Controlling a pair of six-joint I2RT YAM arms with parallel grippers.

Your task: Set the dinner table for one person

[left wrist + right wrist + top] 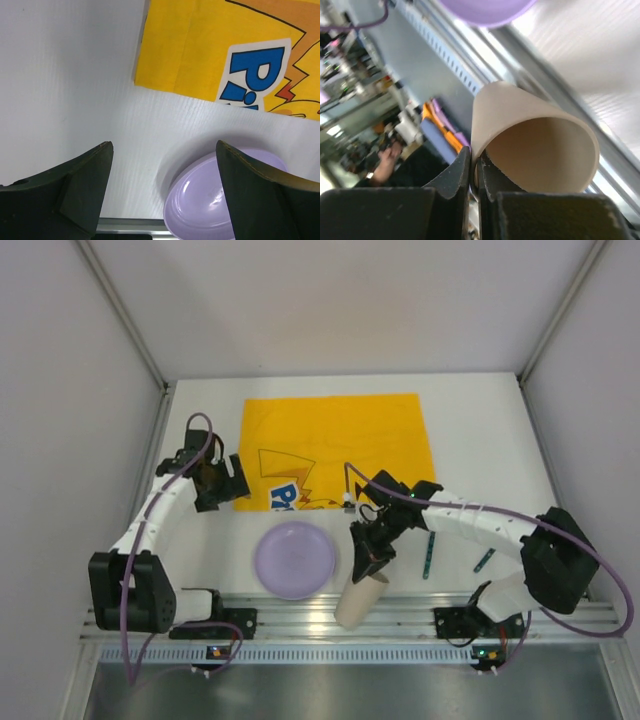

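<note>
Right claw (475,161) tight on cup (540,135) rim

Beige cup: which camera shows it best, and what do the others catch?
Right wrist: the beige cup sits near mid-frame, mouth open to the lens, rim pinched by the right tool. Top external shows it small and tilted. Left wrist misses it.
</note>
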